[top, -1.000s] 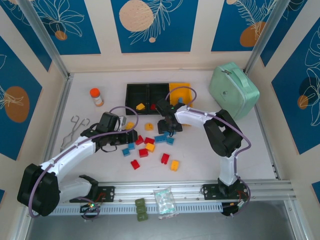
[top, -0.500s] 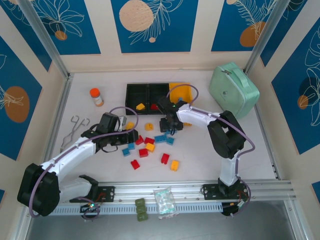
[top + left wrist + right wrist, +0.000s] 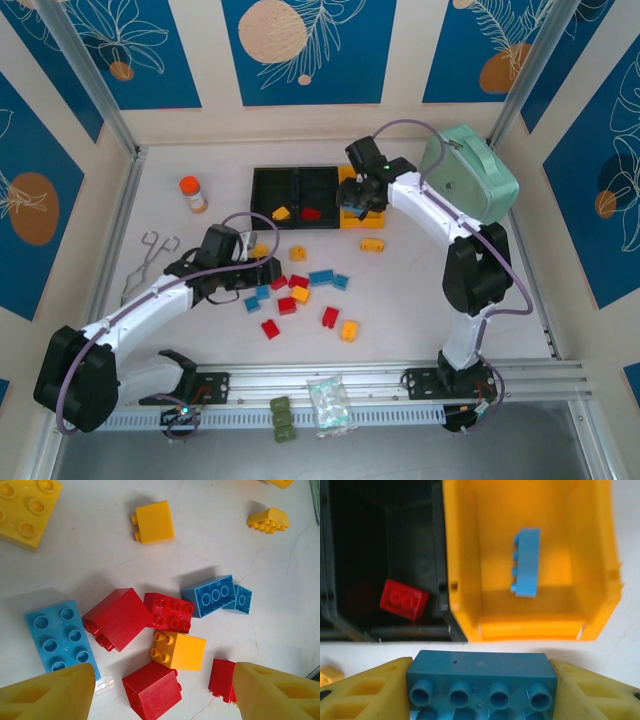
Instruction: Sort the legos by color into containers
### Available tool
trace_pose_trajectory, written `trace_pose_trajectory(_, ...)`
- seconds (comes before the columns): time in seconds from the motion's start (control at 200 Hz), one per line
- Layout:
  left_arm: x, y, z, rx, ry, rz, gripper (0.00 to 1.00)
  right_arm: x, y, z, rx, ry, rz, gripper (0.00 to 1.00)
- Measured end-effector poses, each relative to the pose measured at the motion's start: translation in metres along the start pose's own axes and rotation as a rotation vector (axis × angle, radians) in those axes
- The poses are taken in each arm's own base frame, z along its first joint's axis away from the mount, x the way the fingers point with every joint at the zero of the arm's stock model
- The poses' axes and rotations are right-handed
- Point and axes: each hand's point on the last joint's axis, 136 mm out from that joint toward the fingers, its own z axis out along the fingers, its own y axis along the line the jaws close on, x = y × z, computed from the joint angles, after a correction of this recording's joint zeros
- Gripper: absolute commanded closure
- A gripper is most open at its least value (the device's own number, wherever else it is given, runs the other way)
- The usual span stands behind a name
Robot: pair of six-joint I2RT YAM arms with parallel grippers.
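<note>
Red, yellow and blue legos lie scattered mid-table. My left gripper hovers open over them; in its wrist view a red brick sits between the yellow fingertips, untouched, beside a yellow brick. My right gripper is shut on a long blue brick, held over the yellow-orange container, which holds one blue brick. The black container next to it holds a red brick. The far-left black container holds a yellow brick.
A mint-green case stands right of the containers, close to my right arm. An orange-capped bottle and metal tongs lie at the left. Olive-green blocks and a plastic bag rest on the front rail.
My right gripper closed on the blue brick in the pile, lifted it and swung back to the yellow-orange container. The left arm stayed put.
</note>
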Motion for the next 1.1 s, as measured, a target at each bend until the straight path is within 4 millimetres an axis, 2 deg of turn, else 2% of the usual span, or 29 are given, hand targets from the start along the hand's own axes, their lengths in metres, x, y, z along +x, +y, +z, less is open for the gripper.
trace_pose_trajectory(0.2, 0.002, -0.002, 0.001, 0.004, 0.003, -0.001, 0.27, -0.028, -0.016, 0.024, 0.017, 0.010, 0.178, 0.46)
trace_pose_trajectory(0.49, 0.007, 0.003, 0.004, 0.000, 0.011, -0.005, 0.27, -0.046, -0.012, 0.065, 0.024, 0.062, 0.327, 0.45)
trace_pose_trajectory(0.79, 0.010, 0.005, 0.006, -0.004, 0.017, -0.007, 0.27, -0.052, -0.010, 0.079, 0.036, 0.085, 0.413, 0.42)
trace_pose_trajectory(0.975, 0.010, 0.006, 0.006, -0.004, 0.018, -0.008, 0.27, -0.052, -0.012, 0.079, 0.042, 0.087, 0.448, 0.31)
trace_pose_trajectory(1.1, 0.010, 0.005, 0.006, -0.004, 0.017, -0.008, 0.27, -0.052, -0.012, 0.079, 0.045, 0.085, 0.459, 0.28)
